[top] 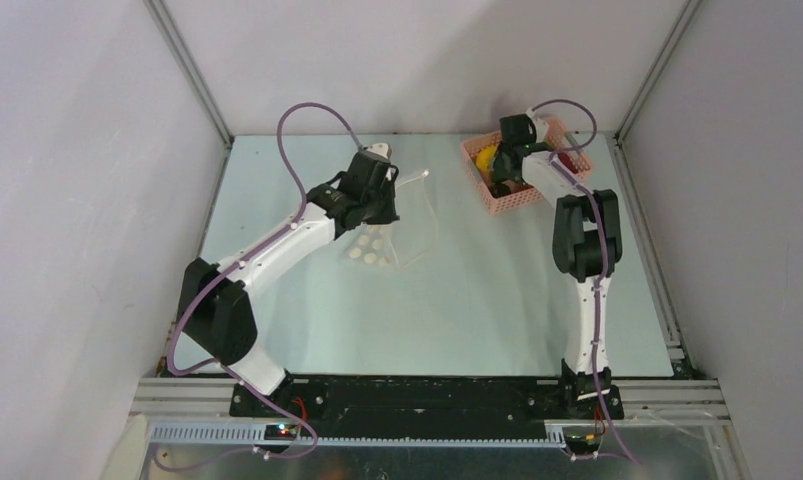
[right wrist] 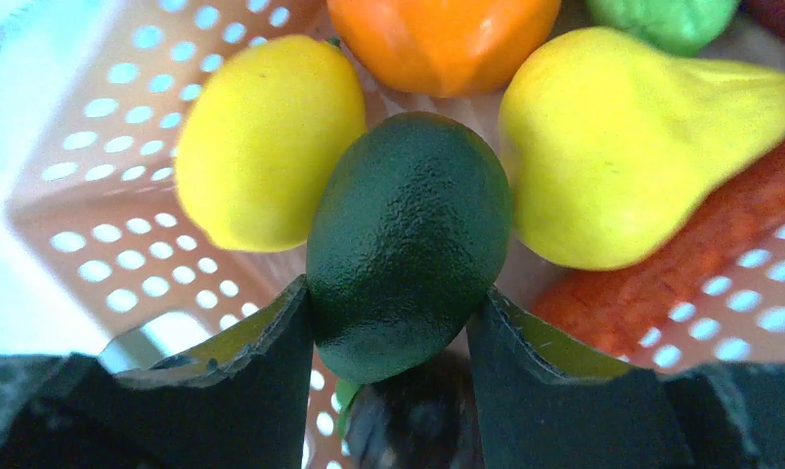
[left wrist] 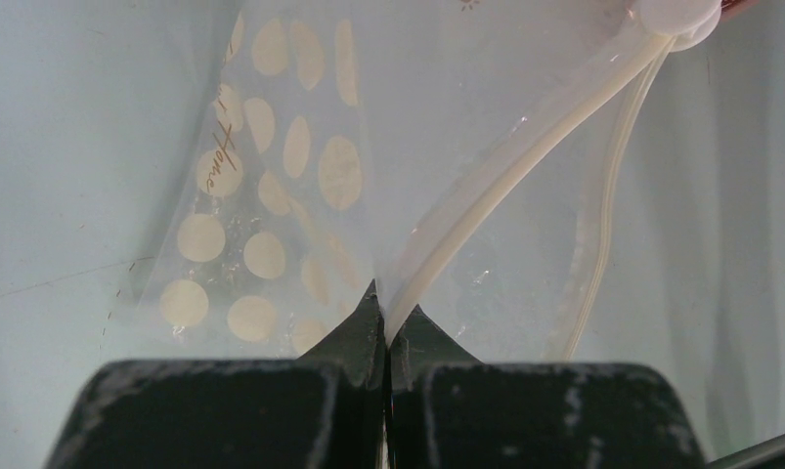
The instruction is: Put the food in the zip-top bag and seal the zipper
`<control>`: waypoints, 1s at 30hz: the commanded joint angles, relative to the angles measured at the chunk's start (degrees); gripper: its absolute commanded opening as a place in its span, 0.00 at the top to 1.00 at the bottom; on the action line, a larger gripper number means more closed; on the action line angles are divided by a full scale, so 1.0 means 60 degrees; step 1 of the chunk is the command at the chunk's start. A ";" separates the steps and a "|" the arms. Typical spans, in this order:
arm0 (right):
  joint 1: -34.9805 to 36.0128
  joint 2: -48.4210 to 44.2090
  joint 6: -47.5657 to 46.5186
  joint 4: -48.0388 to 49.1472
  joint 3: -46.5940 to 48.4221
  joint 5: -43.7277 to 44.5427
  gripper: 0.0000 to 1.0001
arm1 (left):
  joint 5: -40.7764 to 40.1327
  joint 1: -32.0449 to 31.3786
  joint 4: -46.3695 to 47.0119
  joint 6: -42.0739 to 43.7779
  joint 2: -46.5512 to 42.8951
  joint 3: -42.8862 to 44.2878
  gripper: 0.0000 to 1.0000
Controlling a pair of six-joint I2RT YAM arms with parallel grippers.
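My right gripper (right wrist: 393, 293) has its two fingers pressed against either side of one dark green fruit (right wrist: 408, 234) inside the single pink lattice basket (right wrist: 105, 195). Around it I count a yellow lemon (right wrist: 266, 137), a yellow pear (right wrist: 623, 147), one orange piece (right wrist: 442, 34), one light green piece (right wrist: 662, 15) and one red-orange piece (right wrist: 681, 274), among other pieces of food, all in the basket. My left gripper (left wrist: 386, 318) is pressed together, pinching the zipper (left wrist: 525, 156) of the one zip-top bag (left wrist: 271, 166). Only the top view shows the basket at the back right of the table (top: 477, 300) and the bag well apart, left of centre. Only the wrist views show both grips.
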 commanded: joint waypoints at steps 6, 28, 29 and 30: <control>-0.0047 -0.3480 -0.1034 0.1746 -0.1592 -0.0435 0.97 | 0.0115 -0.0010 0.0495 -0.0216 -0.0532 -0.0277 1.00; 0.3248 -0.8460 -0.0603 0.5460 -0.7448 -0.8586 0.95 | 0.0899 -0.0012 0.0860 -0.0512 -0.1017 -0.0623 1.00; 0.3461 -0.8407 -0.0552 0.5465 -0.7514 -0.8107 0.95 | 0.0925 -0.0018 0.0859 -0.0535 -0.1030 -0.0622 1.00; 0.3533 -0.8290 -0.0533 0.5449 -0.7647 -0.7846 0.95 | 0.0970 -0.0009 0.0858 -0.0548 -0.1066 -0.0648 1.00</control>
